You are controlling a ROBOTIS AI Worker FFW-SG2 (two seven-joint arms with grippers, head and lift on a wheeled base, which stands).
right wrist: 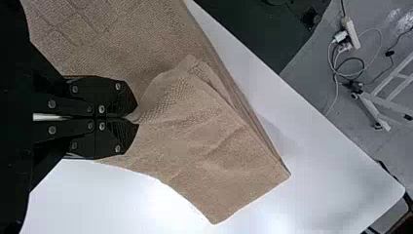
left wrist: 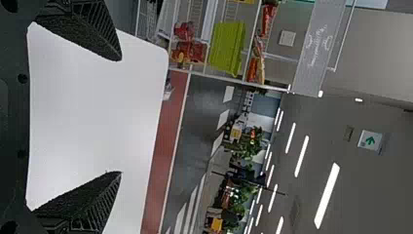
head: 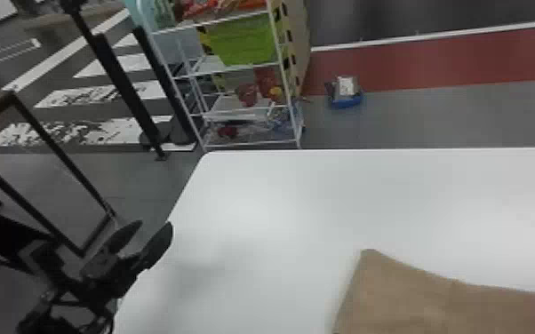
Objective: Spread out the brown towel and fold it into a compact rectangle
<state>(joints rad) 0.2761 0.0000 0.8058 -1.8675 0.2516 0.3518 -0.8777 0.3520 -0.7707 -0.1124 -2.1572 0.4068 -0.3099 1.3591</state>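
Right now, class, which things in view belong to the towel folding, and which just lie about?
In the job:
brown towel
white table under it
right fingers, shut on the towel
left fingers, open

Lying about:
white rack with green bin
blue container on the floor
power strip with cables

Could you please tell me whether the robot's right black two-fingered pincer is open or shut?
Shut: the right pincer has its fingers together, a pinch of brown cloth towel between their tips.
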